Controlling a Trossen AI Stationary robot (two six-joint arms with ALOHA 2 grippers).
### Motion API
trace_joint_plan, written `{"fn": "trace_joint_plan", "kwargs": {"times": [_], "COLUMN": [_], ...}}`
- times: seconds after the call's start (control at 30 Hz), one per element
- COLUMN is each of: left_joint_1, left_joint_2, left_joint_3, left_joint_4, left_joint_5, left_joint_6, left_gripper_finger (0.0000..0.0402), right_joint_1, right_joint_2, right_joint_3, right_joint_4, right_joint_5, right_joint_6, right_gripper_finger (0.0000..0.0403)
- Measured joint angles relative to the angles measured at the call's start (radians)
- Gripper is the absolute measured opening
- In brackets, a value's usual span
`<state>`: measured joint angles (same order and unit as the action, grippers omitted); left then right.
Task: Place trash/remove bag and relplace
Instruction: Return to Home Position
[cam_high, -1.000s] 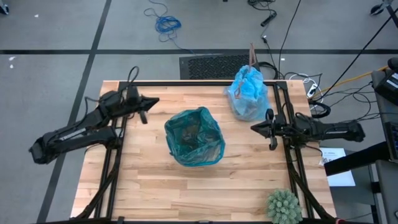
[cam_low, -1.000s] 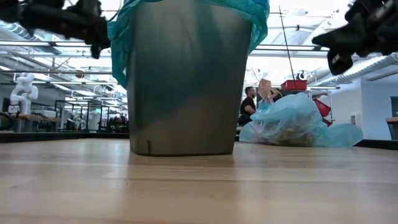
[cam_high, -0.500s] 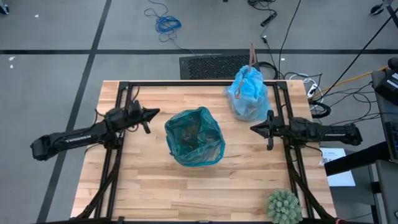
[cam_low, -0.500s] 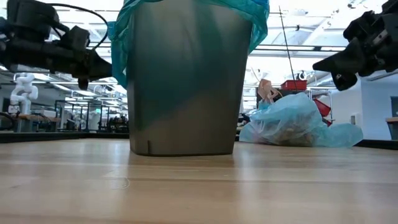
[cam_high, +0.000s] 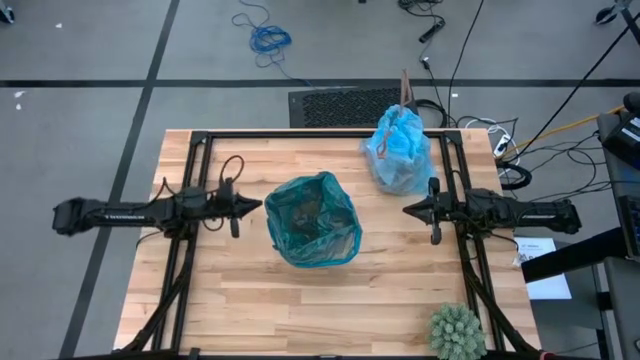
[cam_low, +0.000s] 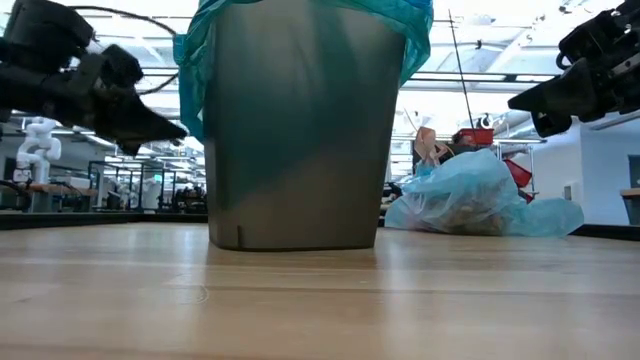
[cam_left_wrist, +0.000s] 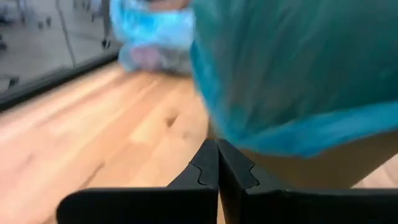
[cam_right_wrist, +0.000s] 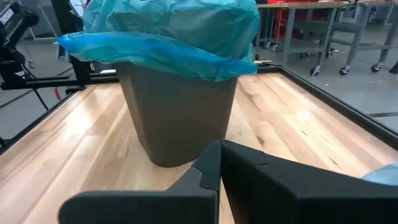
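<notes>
Bin swap, closing step, judged homing.
- Dark grey plastic bin (cam_low: 290, 150), teal-green plastic liner (cam_high: 312, 220): frame centre.
- Pale sky-blue crinkly plastic bag (cam_high: 400, 150): bulging, upper right.
- My 2 claws, left claw (cam_high: 255, 205) and right claw (cam_high: 408, 208): pinched closed, empty, flanking the bin.
- Next: both arms draw back without snagging the liner.

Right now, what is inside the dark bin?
A teal-green bag lines the bin, edge folded over the rim. Its crumpled folds hide the bottom.
</notes>
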<state>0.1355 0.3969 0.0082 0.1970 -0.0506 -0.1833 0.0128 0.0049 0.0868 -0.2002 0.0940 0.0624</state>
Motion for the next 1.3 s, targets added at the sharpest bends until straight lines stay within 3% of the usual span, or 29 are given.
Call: {"fn": "trace_joint_plan", "kwargs": {"times": [0.33,0.53,0.7,0.83,1.07,1.3], "left_joint_1": [-0.036,-0.047,-0.047,-0.048,-0.048,-0.048], "left_joint_2": [-0.036,-0.214,-0.397,-0.397,-0.397,-0.393], "left_joint_3": [0.0,0.0,0.007,0.049,0.042,0.042], "left_joint_4": [0.096,0.033,-0.143,-0.274,-0.298,-0.303], "left_joint_5": [-0.036,-0.003,-0.004,-0.004,-0.002,0.03], "left_joint_6": [0.066,0.07,0.087,0.098,0.095,0.053], "left_gripper_finger": [0.0,0.0,0.0,0.0,0.0,0.0], "right_joint_1": [0.0,0.002,0.002,0.002,0.002,0.0], "right_joint_2": [0.011,0.01,0.01,0.002,0.0,0.005], "right_joint_3": [0.01,0.013,0.017,0.021,0.0,0.0], "right_joint_4": [-0.049,0.001,0.085,0.074,-0.021,-0.004], "right_joint_5": [0.012,-0.024,-0.087,-0.093,-0.093,-0.086], "right_joint_6": [0.088,0.069,0.025,-0.002,0.026,0.078], "right_gripper_finger": [0.0,0.0,0.0,0.0,0.0,0.0]}}
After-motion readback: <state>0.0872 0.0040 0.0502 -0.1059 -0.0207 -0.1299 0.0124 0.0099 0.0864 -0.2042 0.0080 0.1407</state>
